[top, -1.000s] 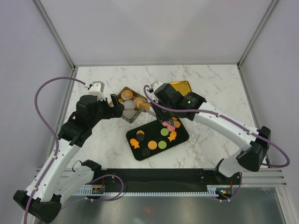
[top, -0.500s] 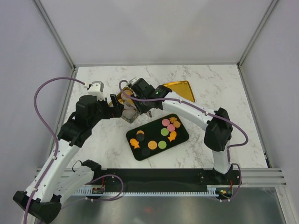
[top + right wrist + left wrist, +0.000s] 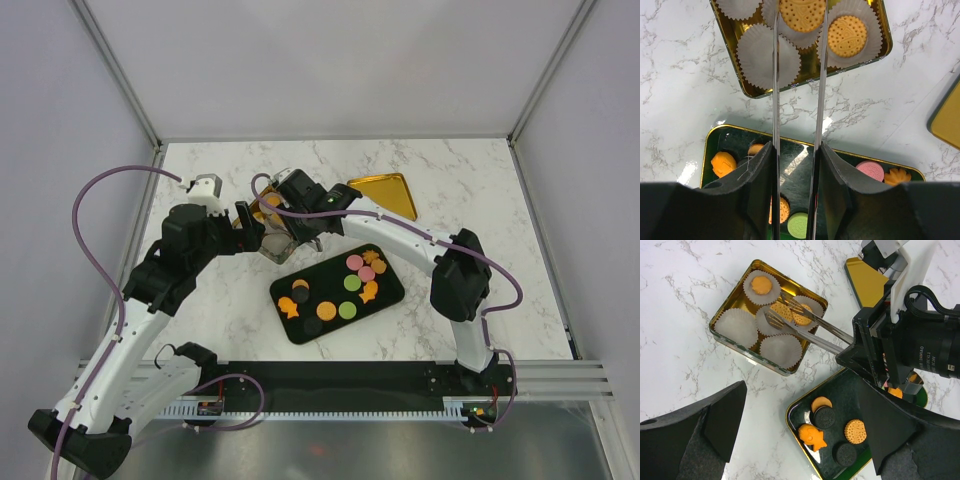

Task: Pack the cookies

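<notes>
Cookies lie on a black tray: orange, pink, green and dark ones. My right gripper is shut on metal tongs, above a gold tin lined with white paper cups. The tong tips stand on either side of a round orange cookie in a cup. I cannot tell whether they grip it. Another orange cookie sits in the cup beside it, and a third in a far cup. My left gripper is open and empty, just left of the tin.
A gold lid lies on the marble table behind the tray, right of the tin. The right arm reaches across the tray's far side. Grey walls enclose the table on three sides.
My right arm has swung left from the tray's pink cookies to the tin, tongs now over the cups. In the last half second it barely moved. The left arm has stayed still.
</notes>
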